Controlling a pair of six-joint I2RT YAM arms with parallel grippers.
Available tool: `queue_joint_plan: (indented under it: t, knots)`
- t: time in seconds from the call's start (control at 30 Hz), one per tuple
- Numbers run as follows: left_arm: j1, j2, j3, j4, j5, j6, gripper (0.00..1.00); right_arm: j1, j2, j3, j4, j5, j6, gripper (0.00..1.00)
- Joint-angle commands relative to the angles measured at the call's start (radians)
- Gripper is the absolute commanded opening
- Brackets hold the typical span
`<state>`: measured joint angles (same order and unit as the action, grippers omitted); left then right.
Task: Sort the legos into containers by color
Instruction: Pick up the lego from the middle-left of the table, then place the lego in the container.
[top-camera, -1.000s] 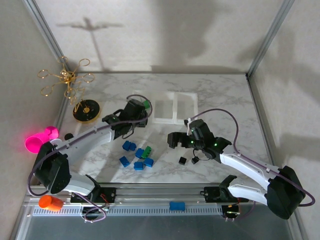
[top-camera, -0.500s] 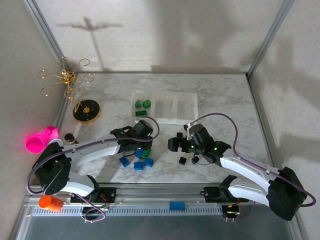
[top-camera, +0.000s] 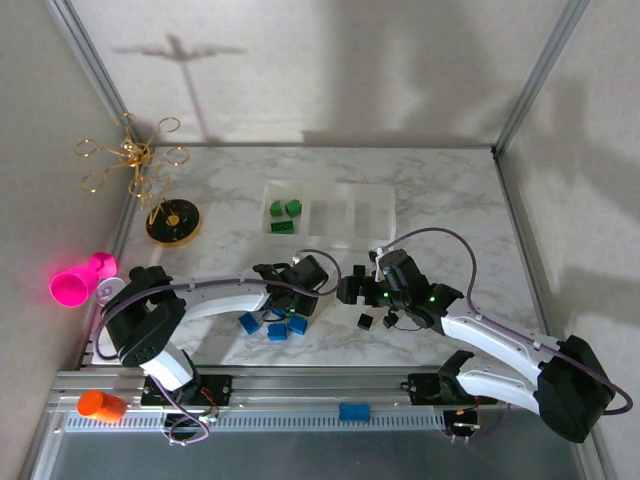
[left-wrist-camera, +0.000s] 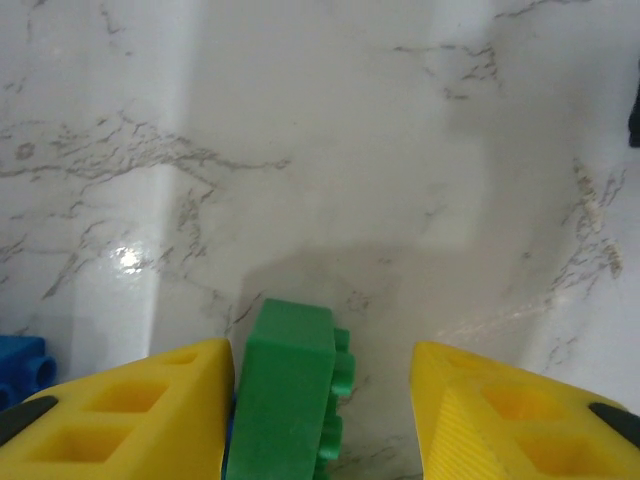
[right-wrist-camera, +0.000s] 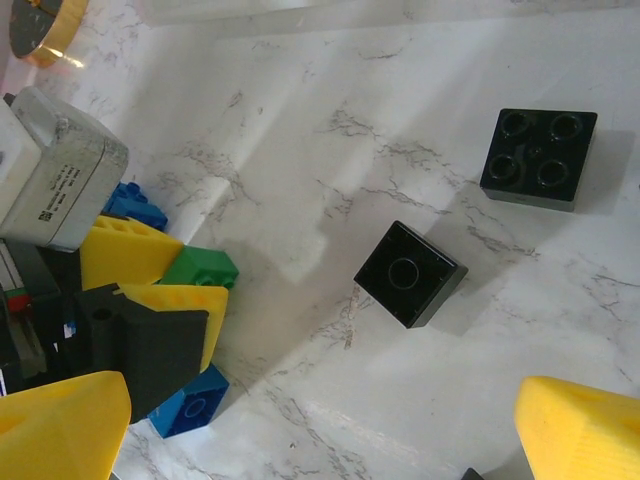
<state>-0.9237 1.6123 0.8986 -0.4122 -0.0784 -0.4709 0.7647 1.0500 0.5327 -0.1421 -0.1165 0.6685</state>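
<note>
left tool (left-wrist-camera: 322, 402) is held spread around the small green plastic brick (left-wrist-camera: 285, 385), unpinched, ready for the translucent-white tray (top-camera: 303, 227) where greens (top-camera: 292, 207) are kept.

My left arm runs low from its base and curves inward, the wrist tipped downward. My left claw (top-camera: 302, 298) has its two yellow fingers (left-wrist-camera: 130, 405) parted, a clear gap showing on the inner side of the right-hand one. My right arm reaches in from its own base with the elbow low and the wrist angled down, and my right claw (top-camera: 351, 286) hangs with its jaws spread wide, one yellow fingertip (right-wrist-camera: 585, 430) far out to each side, near my left claw but not touching it.
</note>
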Motion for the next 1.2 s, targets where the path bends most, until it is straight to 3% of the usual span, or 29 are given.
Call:
queue_joint_plan:
  t: [0.0,0.4,0.7,0.97,1.17]
  knots:
    - [-0.012,0.032,0.01,0.007,-0.016,0.004,0.48,0.008,-0.017,-0.011,-0.004,0.018,0.005,0.99]
    - [-0.011,0.063,0.028,0.008,-0.061,0.011,0.33,0.009,-0.02,-0.013,-0.005,0.03,0.0,0.99]
    - [0.009,0.007,0.094,-0.009,-0.102,0.028,0.29,0.008,-0.015,0.014,-0.01,0.036,-0.014,0.99]
    - [0.154,-0.052,0.255,-0.032,-0.162,0.082,0.28,0.007,-0.001,0.054,0.021,0.062,-0.01,0.99]
    - [0.3,0.009,0.385,0.023,-0.202,0.112,0.29,0.007,0.056,0.104,0.066,0.064,-0.015,0.99]
